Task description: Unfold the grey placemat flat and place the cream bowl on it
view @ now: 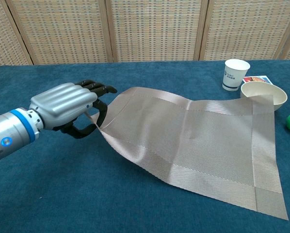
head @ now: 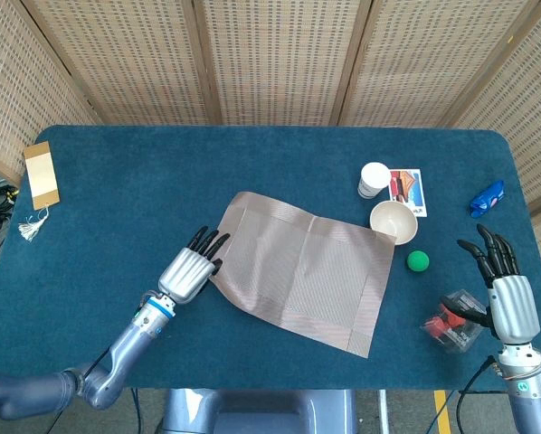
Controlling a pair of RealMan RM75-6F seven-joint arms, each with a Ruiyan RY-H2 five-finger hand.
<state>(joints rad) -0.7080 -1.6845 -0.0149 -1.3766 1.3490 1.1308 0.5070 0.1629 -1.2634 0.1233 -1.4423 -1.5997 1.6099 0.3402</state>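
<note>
The grey placemat (head: 298, 271) lies spread open on the blue table, its left corner lifted off the cloth. My left hand (head: 187, 269) pinches that corner between thumb and fingers, seen close in the chest view, where the left hand (view: 67, 104) holds the placemat (view: 193, 145) edge raised. The cream bowl (head: 393, 220) stands upright at the mat's far right corner; in the chest view that corner leans against the bowl (view: 264, 94) rim. My right hand (head: 501, 287) hovers at the right table edge with fingers spread and holds nothing.
A white paper cup (head: 374, 179) and a picture card (head: 406, 192) sit behind the bowl. A green ball (head: 418, 261) lies just right of the mat. A clear packet with red parts (head: 451, 321) lies beside my right hand. A blue object (head: 487, 199) is far right, a tan tag (head: 42, 174) far left.
</note>
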